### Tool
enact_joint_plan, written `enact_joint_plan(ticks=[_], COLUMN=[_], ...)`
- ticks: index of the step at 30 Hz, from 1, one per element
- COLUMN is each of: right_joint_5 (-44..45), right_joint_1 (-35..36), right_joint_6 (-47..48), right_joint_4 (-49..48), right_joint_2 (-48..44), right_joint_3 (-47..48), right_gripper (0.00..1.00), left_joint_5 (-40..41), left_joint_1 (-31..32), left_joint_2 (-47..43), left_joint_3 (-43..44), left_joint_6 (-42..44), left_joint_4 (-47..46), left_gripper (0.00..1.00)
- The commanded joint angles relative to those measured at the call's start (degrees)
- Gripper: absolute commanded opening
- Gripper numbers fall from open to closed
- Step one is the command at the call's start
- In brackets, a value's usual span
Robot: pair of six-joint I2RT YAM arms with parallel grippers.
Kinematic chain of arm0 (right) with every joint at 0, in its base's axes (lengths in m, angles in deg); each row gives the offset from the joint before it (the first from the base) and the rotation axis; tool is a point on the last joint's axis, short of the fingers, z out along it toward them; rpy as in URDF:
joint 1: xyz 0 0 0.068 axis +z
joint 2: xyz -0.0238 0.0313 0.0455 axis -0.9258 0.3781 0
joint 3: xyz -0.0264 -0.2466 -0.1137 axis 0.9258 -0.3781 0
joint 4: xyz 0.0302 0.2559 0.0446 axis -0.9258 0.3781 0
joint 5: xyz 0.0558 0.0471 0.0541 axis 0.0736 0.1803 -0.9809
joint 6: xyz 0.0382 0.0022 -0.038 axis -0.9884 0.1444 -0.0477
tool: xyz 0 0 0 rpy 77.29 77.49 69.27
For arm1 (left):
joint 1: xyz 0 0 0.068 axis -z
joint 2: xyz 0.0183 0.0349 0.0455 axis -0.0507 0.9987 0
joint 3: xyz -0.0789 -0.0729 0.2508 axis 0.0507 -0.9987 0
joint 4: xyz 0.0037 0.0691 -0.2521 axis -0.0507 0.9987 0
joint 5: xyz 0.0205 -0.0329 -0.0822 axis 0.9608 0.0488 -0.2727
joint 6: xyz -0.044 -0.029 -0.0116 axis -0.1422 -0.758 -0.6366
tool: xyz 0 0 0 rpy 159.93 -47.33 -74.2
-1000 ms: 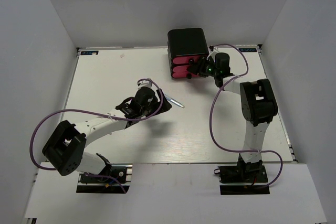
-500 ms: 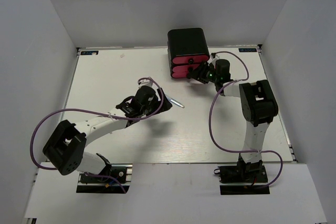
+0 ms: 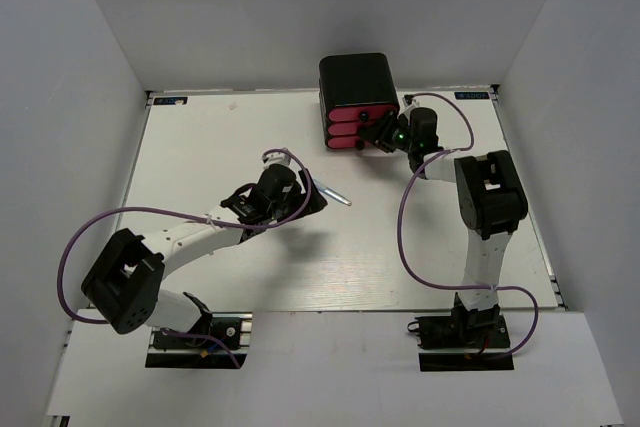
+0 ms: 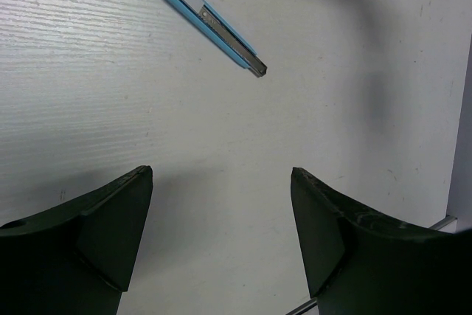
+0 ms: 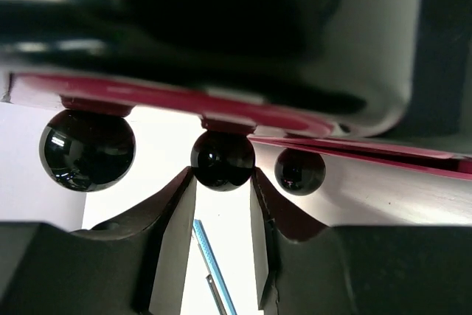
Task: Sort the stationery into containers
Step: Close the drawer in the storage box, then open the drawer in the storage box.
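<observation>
The black box (image 3: 355, 77) with three pink drawers (image 3: 348, 129) stands at the table's back edge. My right gripper (image 3: 379, 133) is at the drawer fronts. In the right wrist view its fingertips (image 5: 223, 176) close on the middle of three black knobs (image 5: 223, 158); the other knobs (image 5: 87, 149) sit to either side. A blue box cutter lies on the table in the middle. It shows in the left wrist view (image 4: 199, 16) and below the right jaws (image 5: 214, 271). My left gripper (image 3: 310, 199) is open and empty over the table just short of the box cutter.
White walls enclose the table (image 3: 200, 147) on three sides. The box's black body (image 5: 221, 20) fills the top of the right wrist view. Purple cables loop off both arms.
My right gripper has turned and closed a little, and the pink drawer fronts now stick out less. The left arm and the blue box cutter have barely moved.
</observation>
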Motion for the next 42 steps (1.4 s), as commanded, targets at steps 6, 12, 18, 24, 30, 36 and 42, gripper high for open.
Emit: enact_joint_plan(ticks=[6, 12, 18, 24, 30, 36, 42], right_joint_5=[0.5, -0.1, 0.1, 0.7, 1.8, 1.9, 3.5], right_joint_1=[0.1, -0.2, 0.4, -0.2, 0.0, 0.0, 0.5], right_joint_6=[-1.0, 1.3, 3.0, 3.9, 3.1, 1.3, 0.2], right_joint_4=[-5.9, -5.5, -5.7, -6.2, -7.7, -9.4, -9.2], right_joint_2=[-0.4, -3.5, -5.2, -3.6, 0.7, 3.8, 5.7], right_joint_3=[2.0, -3.8, -8.7, -8.3, -5.6, -3.3, -1.4], right_gripper=[0.52, 0.53, 0.52, 0.52, 0.52, 0.52, 0.52], left_joint_5=[-0.5, -0.5, -0.5, -0.5, -0.5, 0.0, 0.5], left_joint_1=[0.0, 0.0, 0.0, 0.0, 0.0, 0.0, 0.0], left_joint_2=[0.6, 0.6, 0.6, 0.6, 0.0, 0.0, 0.5], left_joint_3=[2.6, 2.6, 2.6, 2.6, 2.6, 2.6, 3.9], left_joint_6=[-0.3, 0.2, 0.2, 0.2, -0.3, -0.8, -0.8], left_joint_4=[0.4, 0.4, 0.4, 0.4, 2.4, 3.5, 4.1], left_gripper=[0.85, 0.85, 0.85, 0.85, 0.85, 0.84, 0.84])
